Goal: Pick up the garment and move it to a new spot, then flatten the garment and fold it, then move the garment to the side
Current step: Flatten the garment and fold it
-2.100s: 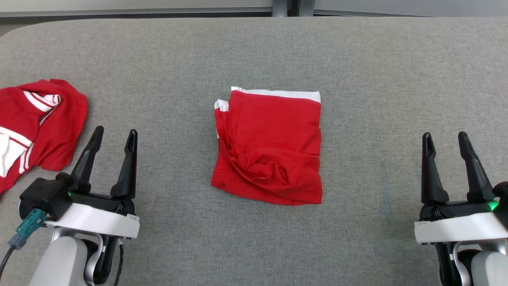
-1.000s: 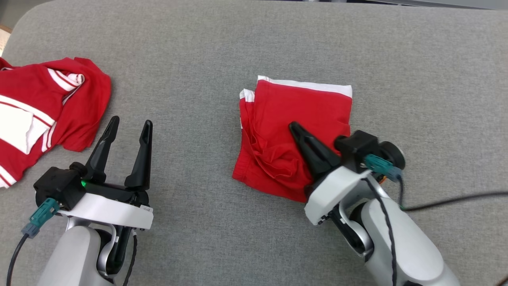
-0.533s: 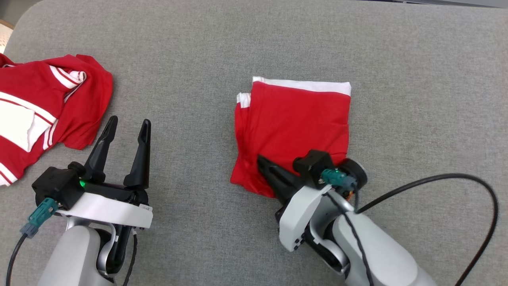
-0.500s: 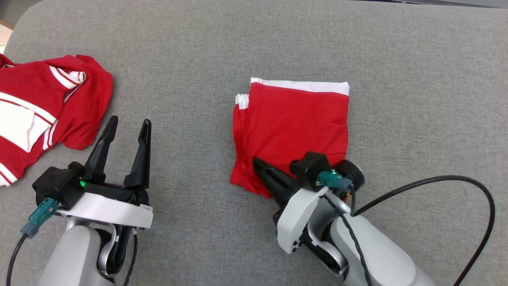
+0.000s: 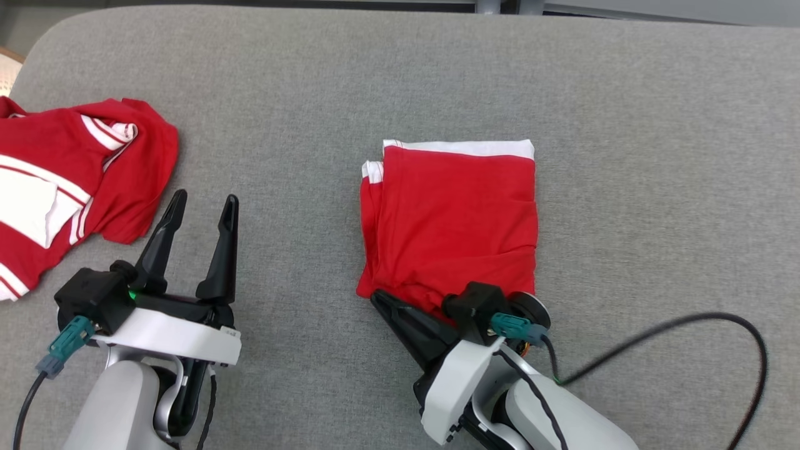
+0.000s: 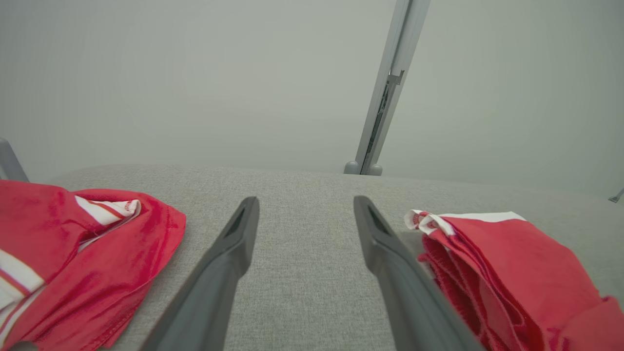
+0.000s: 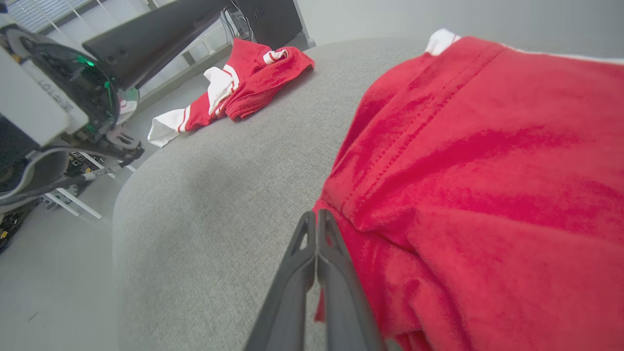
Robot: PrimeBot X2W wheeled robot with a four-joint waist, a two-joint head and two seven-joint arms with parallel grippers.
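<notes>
1. At the near edge of the head view, the right gripper (image 5: 376, 295) is seen with its two long dark fingers pressed together and pointed far-left. In the right wrist view, the right gripper (image 7: 316, 218) is shown closed, its tips lying against the near left corner of the garment.
2. A black cable (image 5: 687, 322) is looped over the cloth surface to the right of the right arm.
3. At the near left, the left gripper (image 5: 203, 199) is held above bare surface with its fingers spread wide apart and nothing between them. The same gap is seen in the left wrist view (image 6: 304, 204).
4. The folded red fabric garment with a white band along its far edge (image 5: 456, 212) is laid flat near the middle of the table, just beyond the right gripper. Some creases are gathered at its near edge, and stacked layers are visible along its left side. It (image 6: 512, 258) is seen to the right of the left gripper's fingers and close up in the right wrist view (image 7: 487, 146).
5. A crumpled red garment with white stripes (image 5: 62, 181) is lying at the far left, well apart from the folded one (image 6: 73, 253) (image 7: 253, 73).
6. Everything is borne by a grey cloth-covered table with rounded corners (image 5: 400, 75).
7. Beyond the table's far edge, a grey metal post (image 6: 385, 97) is seen against a pale wall.
</notes>
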